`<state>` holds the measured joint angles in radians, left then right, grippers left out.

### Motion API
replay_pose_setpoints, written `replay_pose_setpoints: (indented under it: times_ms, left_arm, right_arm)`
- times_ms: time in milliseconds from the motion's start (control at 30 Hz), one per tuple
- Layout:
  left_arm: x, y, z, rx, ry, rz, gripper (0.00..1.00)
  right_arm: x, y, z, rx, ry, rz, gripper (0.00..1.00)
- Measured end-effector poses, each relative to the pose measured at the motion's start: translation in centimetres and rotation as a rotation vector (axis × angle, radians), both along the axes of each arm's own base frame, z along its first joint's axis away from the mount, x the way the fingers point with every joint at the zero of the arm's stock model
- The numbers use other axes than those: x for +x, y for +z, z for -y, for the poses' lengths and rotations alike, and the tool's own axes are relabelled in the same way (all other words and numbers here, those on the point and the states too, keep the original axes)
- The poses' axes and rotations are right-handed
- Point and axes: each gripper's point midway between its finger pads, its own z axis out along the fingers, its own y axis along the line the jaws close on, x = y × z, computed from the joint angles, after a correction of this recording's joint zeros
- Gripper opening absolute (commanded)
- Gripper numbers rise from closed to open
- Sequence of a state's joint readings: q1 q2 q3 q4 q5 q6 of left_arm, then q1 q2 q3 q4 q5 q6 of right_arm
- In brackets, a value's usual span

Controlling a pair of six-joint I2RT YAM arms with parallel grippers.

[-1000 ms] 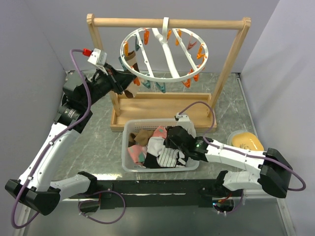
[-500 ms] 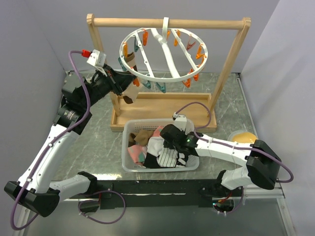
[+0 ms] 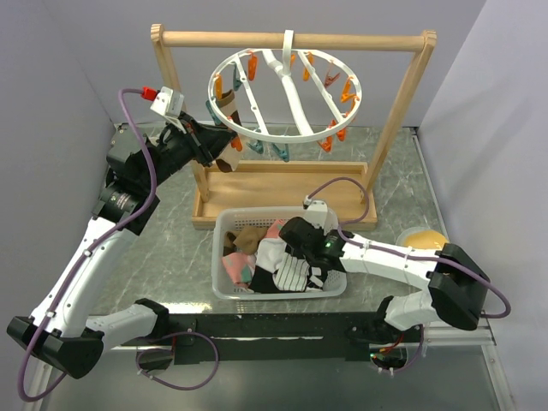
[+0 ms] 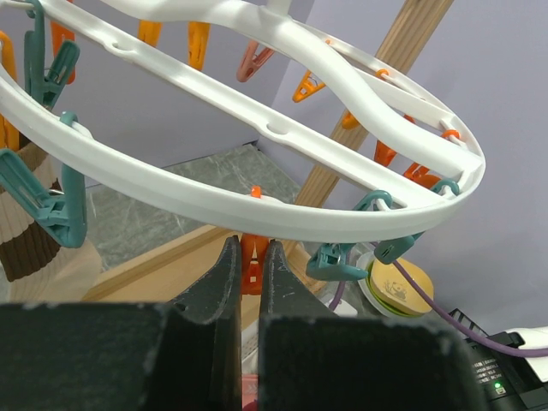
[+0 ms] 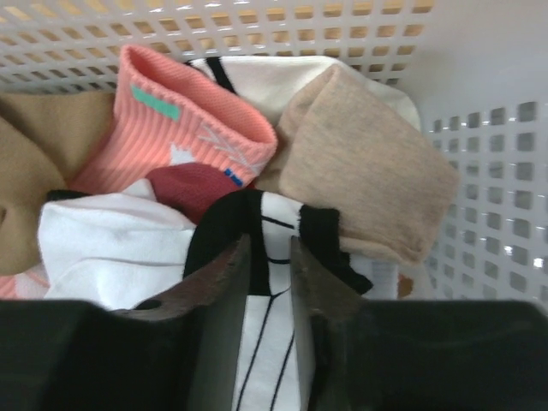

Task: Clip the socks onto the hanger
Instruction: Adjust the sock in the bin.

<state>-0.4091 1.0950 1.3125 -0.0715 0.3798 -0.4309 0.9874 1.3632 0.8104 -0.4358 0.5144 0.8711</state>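
The white ring hanger (image 3: 295, 137) hangs by its hook from the wooden frame. My left gripper (image 3: 224, 135) is up at its left rim. In the left wrist view, it (image 4: 251, 248) is shut on an orange peg (image 4: 252, 259) under the ring (image 4: 214, 201). A brown and cream sock (image 4: 26, 231) hangs from a teal peg beside it. My right gripper (image 3: 289, 250) is down in the basket. In the right wrist view, it (image 5: 270, 248) is partly open over a black-and-white striped sock (image 5: 272, 218). Pink (image 5: 171, 137), beige (image 5: 368, 171) and white (image 5: 103, 240) socks lie around it.
The white perforated basket (image 3: 224, 224) stands in front of the tall wooden frame (image 3: 291, 38) and its base tray. A yellow bowl-like thing (image 3: 424, 241) sits right of the basket. Grey walls close in on both sides.
My right gripper has turned a little and partly closed over the socks in the basket. My left gripper has shifted slightly at the ring's left rim, and the brown sock there swung.
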Motion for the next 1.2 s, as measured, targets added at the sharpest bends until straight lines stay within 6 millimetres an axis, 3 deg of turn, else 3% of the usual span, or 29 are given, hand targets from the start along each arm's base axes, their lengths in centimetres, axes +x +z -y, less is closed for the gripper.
replay_pose_setpoints:
  times_ms: [33,100,400,500,600,633,700,767,900,1000,1200]
  left_arm:
    - [0.0,0.0,0.0,0.000,0.000,0.000,0.01]
    - [0.0,0.0,0.0,0.000,0.000,0.000,0.01]
    - [0.0,-0.2,0.1,0.001,-0.007,-0.003,0.01]
    - [-0.1,-0.2,0.1,0.001,-0.008,-0.001,0.01]
    - [-0.2,-0.2,0.1,0.000,-0.008,0.000,0.01]
    - [-0.2,-0.2,0.1,0.000,-0.008,0.001,0.01]
    - [-0.2,-0.2,0.1,0.000,-0.008,0.001,0.01]
    - [-0.2,-0.2,0.1,0.000,-0.008,0.001,0.01]
    - [-0.2,-0.2,0.1,0.000,-0.008,0.001,0.01]
    - [-0.2,-0.2,0.0,0.000,-0.008,0.002,0.01]
    - [-0.3,0.0,0.0,-0.002,-0.008,0.005,0.01]
  right_arm:
    - [0.0,0.0,0.2,-0.003,-0.006,0.003,0.52]
    - [-0.1,0.2,0.8,-0.004,-0.021,0.015,0.56]
    - [-0.5,0.0,2.3,-0.013,-0.041,0.027,0.53]
    - [-0.6,-0.4,2.3,-0.010,-0.038,0.028,0.46]
    - [-0.6,-0.8,2.3,-0.006,-0.030,0.034,0.29]
    - [-0.5,-0.8,2.2,-0.004,-0.028,0.039,0.17]
    - [-0.4,-0.8,2.0,0.002,-0.021,0.048,0.04]
    - [-0.3,-0.5,2.0,0.012,-0.013,0.062,0.01]
    - [0.0,2.0,1.9,0.052,0.011,0.131,0.00]
    - [0.1,5.1,1.8,0.085,0.042,0.212,0.00]
    - [-0.3,12.0,-1.3,0.174,0.206,0.380,0.04]
